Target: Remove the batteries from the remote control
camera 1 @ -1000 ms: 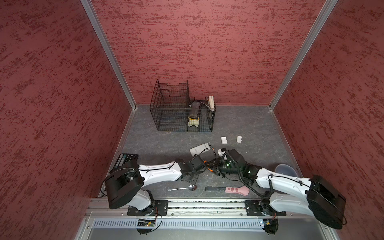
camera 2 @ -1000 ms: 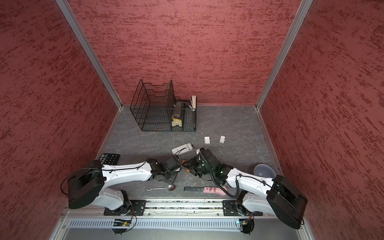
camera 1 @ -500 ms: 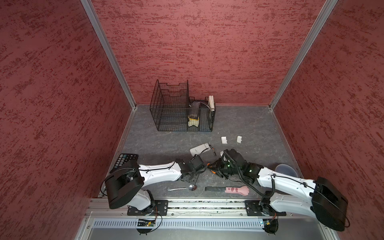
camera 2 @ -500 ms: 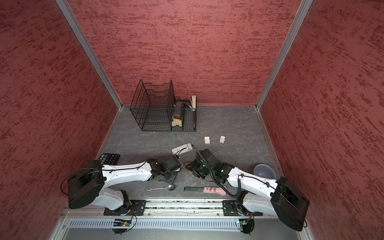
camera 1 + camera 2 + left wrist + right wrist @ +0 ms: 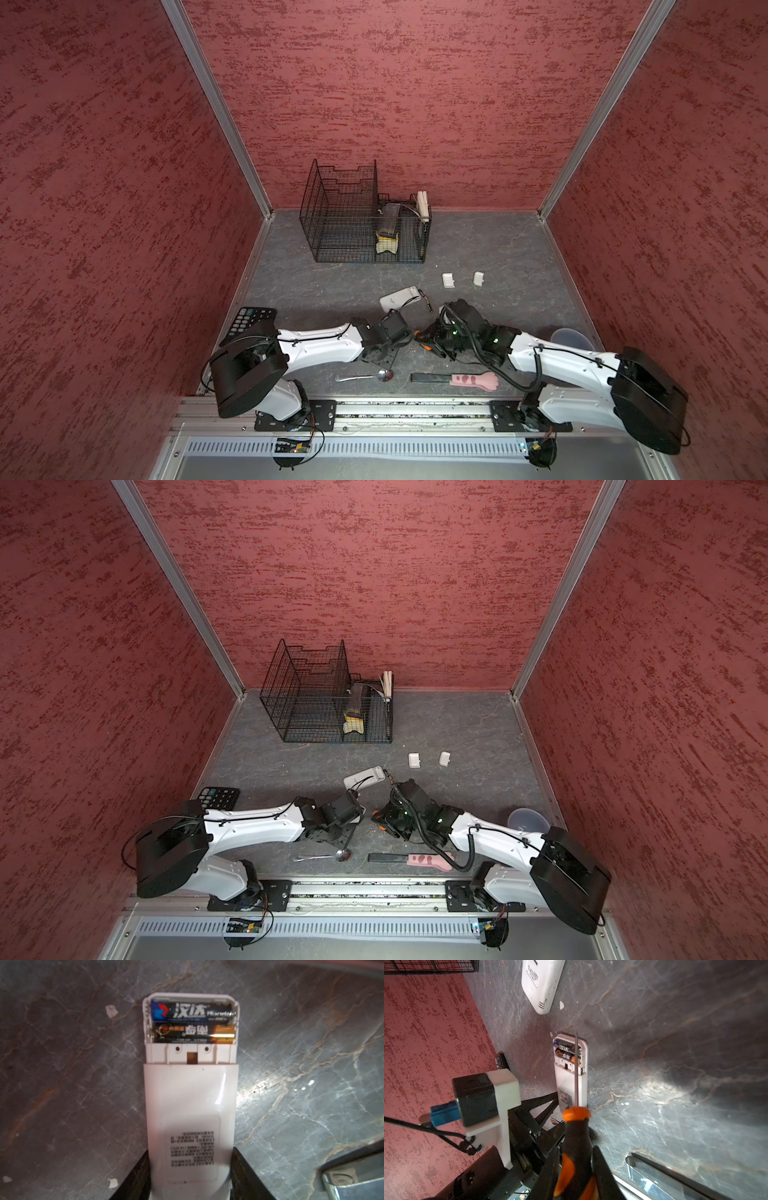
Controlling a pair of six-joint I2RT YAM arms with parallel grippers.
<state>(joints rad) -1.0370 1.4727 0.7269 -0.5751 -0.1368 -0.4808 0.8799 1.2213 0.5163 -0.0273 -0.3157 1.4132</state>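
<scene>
The left tool (image 5: 190, 1178) is pinching the label end of the white remote control (image 5: 190, 1095), one black finger (image 5: 139, 1178) against each long side; the remote control lies back-up on the grey marbled desk (image 5: 62, 1084), its cover off and its compartment open at the far end from the fingers; the batteries (image 5: 193, 1032) are inside that compartment, two of them side by side and crosswise to the body, one black and blue, one black with a gold end.

The right tool (image 5: 577, 1176) is clamped on the orange-and-black handle of the screwdriver (image 5: 577, 1132); in the right wrist view its thin shaft runs along the remote control and crosses the batteries, with the tip at the compartment's outer edge; I cannot tell whether it touches them.

In both top views the two tools meet near the front middle of the desk; just behind them lies a second white remote (image 5: 401, 297), and further back two small white covers (image 5: 448, 280) sit apart; a spoon (image 5: 365, 376) and a pink paw-shaped item (image 5: 473, 380) lie near the front rail; a calculator (image 5: 251, 322) is at the left edge; a wire basket (image 5: 353, 220) stands against the back wall.
</scene>
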